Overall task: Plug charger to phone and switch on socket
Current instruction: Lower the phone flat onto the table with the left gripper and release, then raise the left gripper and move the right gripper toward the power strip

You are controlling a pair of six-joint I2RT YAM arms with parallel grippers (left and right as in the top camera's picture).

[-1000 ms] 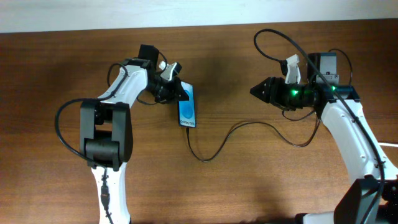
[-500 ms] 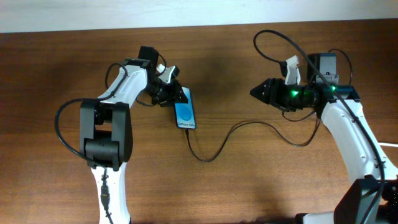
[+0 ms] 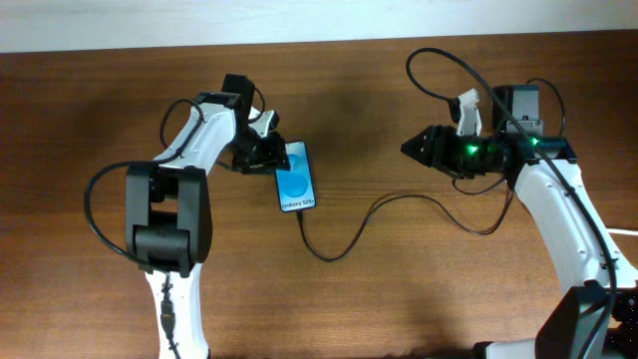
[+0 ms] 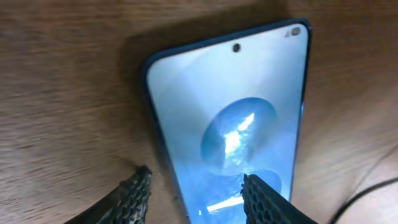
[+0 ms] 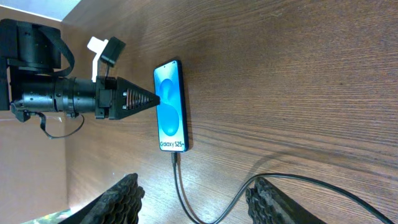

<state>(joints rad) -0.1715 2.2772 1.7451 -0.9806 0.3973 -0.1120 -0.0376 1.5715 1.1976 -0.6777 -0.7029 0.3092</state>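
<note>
The phone [image 3: 296, 179] lies flat on the wooden table with its blue screen lit and a white "Galaxy S25" strip at its near end. It also shows in the left wrist view [image 4: 230, 118] and the right wrist view [image 5: 171, 106]. The charger [image 3: 399, 197], a thin black cable, has its plug tip in the phone's bottom port [image 5: 174, 157] and curls away to the right. My left gripper [image 3: 271, 154] is open at the phone's upper left; one finger hangs over the table, the other over the screen [image 4: 196, 180]. My right gripper [image 3: 411, 147] is open and empty, with the cable passing below it [image 5: 199, 190]. The socket is out of view.
The wooden table [image 3: 419, 289] runs to a pale wall at the back. A thin white strip [image 3: 628, 231] shows at the right edge. The left arm [image 5: 62, 93] points at the phone's top in the right wrist view.
The phone has slid slightly left and toward the near edge, and its top end has swung. My left gripper has moved left and toward the near edge. The right arm has not moved.
</note>
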